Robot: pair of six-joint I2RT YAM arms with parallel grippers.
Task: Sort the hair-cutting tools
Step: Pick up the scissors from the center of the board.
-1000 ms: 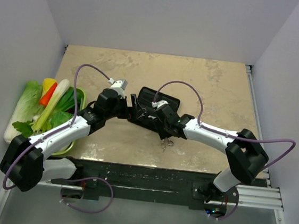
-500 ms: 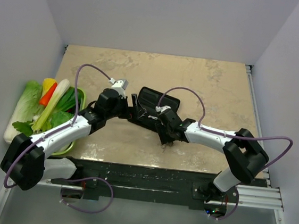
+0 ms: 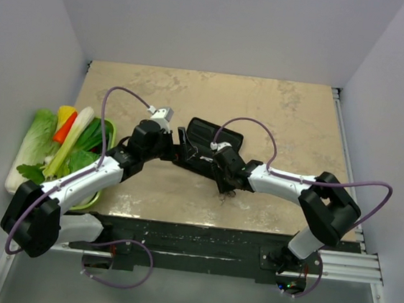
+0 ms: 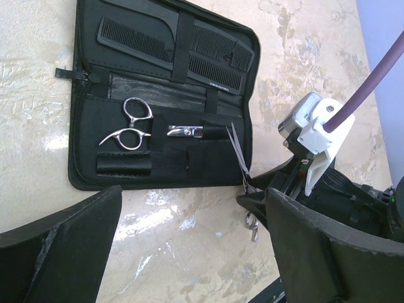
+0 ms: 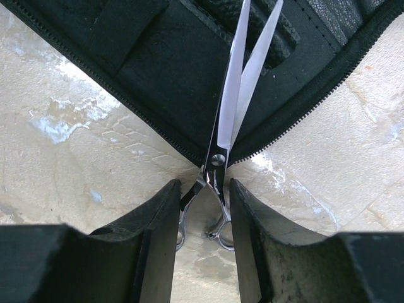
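Note:
A black case point(image 4: 95, 113) lies open on the table; it also shows in the top view point(image 3: 214, 135). Two black combs point(image 4: 136, 38) point(image 4: 218, 60) sit under straps in its far half. One pair of silver scissors point(image 4: 129, 123) is strapped in its near half. A second pair of scissors point(image 5: 218, 161) lies with its slightly spread blades on the case's near edge and its ring handles on the table. My right gripper point(image 5: 202, 189) point(image 3: 223, 186) is closing around those handles, not yet gripping them. My left gripper point(image 4: 192, 196) point(image 3: 178, 151) is wide open and empty above the case's left end.
A green bowl of vegetables point(image 3: 58, 144) stands at the table's left edge. The near table edge point(image 3: 216, 225) is close behind the right gripper. Purple cables point(image 3: 248, 120) arch over both arms.
My right gripper has moved toward the near edge of the case and come down over the loose scissors, which it now covers in the top view. The left arm has not moved.

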